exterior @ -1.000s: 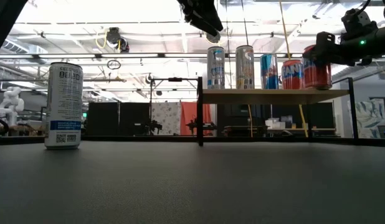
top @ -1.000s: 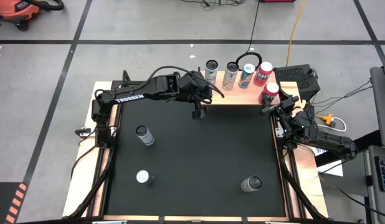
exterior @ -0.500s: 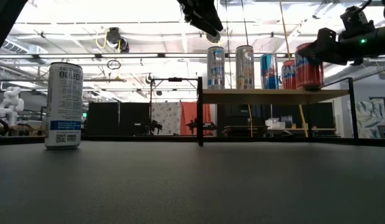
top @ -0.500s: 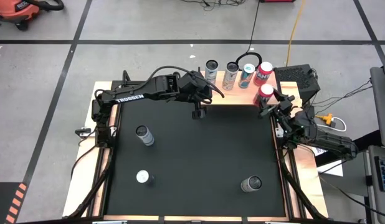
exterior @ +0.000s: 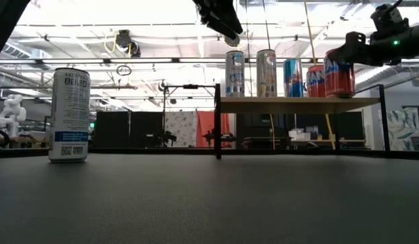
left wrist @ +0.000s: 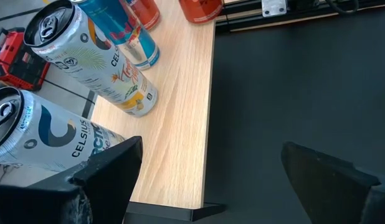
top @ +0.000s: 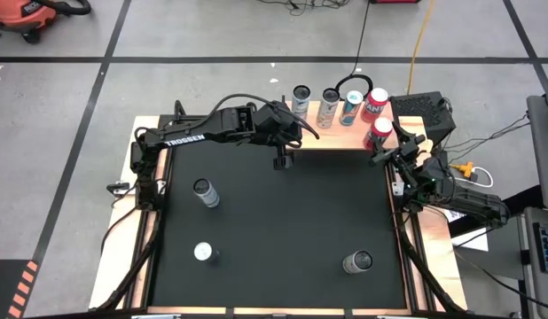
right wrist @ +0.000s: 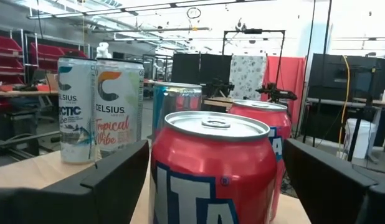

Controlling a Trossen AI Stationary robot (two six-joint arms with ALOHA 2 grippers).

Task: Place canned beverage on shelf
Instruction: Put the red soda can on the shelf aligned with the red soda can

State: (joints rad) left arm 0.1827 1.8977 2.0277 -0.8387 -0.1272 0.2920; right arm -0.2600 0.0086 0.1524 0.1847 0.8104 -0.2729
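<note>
The wooden shelf stands at the table's far edge with two white cans, a blue can and a red can upright on it. At the shelf's right end my right gripper is open around another red can, seen close up as the red can in the right wrist view. My left gripper hangs open above the shelf's left end, holding nothing. My right gripper has the red can between its two fingers, one on each side of the can below its top rim. The fingers come about level, slanting in from the table's right and near side. The can is upright on the shelf top.
Three more cans stand on the black mat: a white one at the left, also seen as the white can in the low view, one near the front left, and one near the front right. The mat's middle is bare.
My right gripper has shifted the red can a little toward the table's left over the shelf's right end, then eased slightly back. The can has stayed upright.
</note>
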